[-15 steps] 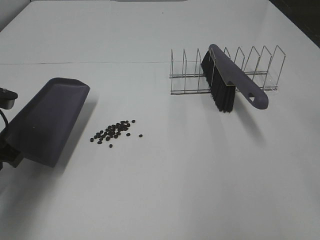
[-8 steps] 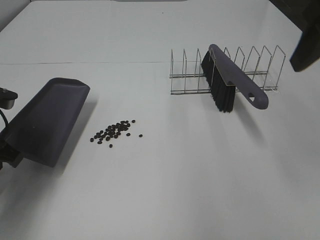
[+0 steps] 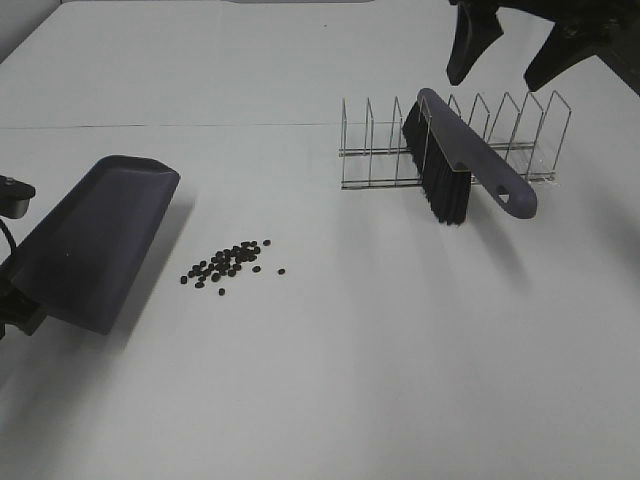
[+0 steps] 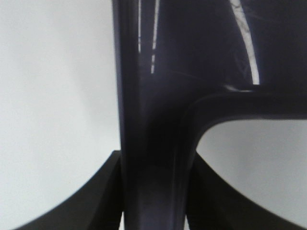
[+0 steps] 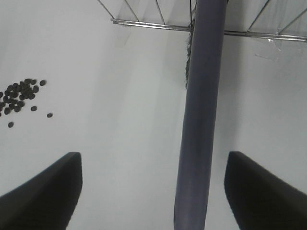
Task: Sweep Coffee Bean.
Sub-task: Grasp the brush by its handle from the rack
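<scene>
A cluster of small dark coffee beans (image 3: 228, 262) lies on the white table; it also shows in the right wrist view (image 5: 21, 93). My left gripper (image 4: 153, 191) is shut on the handle of the purple-grey dustpan (image 3: 95, 240), which is held tilted at the left, its mouth left of the beans. The matching brush (image 3: 465, 160) leans in a wire rack (image 3: 520, 125), handle end pointing to the front right. My right gripper (image 3: 510, 50) is open and empty, hovering above the rack and brush. In its wrist view the brush handle (image 5: 201, 105) runs between the open fingers (image 5: 43, 191).
The wire rack (image 5: 144, 21) has several upright dividers and stands at the back right of the white table (image 3: 350, 370). A thin seam line crosses the tabletop behind the dustpan.
My right gripper has come into view from the upper right and moved left to hover over the rack and brush. The left gripper, dustpan, beans and brush have not moved.
</scene>
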Controlling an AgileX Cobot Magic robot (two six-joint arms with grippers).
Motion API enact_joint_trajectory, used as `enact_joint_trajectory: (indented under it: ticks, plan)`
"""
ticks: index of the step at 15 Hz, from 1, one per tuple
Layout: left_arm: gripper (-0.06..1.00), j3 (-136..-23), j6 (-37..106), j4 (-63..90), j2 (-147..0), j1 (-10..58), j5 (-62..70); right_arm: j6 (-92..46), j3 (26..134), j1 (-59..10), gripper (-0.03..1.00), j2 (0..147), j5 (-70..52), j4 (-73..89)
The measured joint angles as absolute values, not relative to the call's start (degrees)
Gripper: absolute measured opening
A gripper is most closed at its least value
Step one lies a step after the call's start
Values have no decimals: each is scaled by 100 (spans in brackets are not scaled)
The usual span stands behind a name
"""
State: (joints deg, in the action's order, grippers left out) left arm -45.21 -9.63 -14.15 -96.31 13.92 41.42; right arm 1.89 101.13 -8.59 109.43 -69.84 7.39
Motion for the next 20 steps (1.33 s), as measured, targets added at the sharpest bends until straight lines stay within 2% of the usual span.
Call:
enact_joint_trajectory:
  ticks: [5,8,16,20]
  plan:
    - [33,-4521,-963,-1415,-9631,1392,4142,189,11316,-859,76,12307,-6979,722]
    - [33,-4521,-963,-1415,-9631,1392,4142,189,11671,-859,76,12743,-6979,556]
    - [33,-4521,-963,-1409,-9631,1392,4142,189,11746,-859,76,13459,-6973,275]
    - [33,-4521,-963,-1387,-9631,1392,4142,309,11751,-859,76,13613,-6578,281]
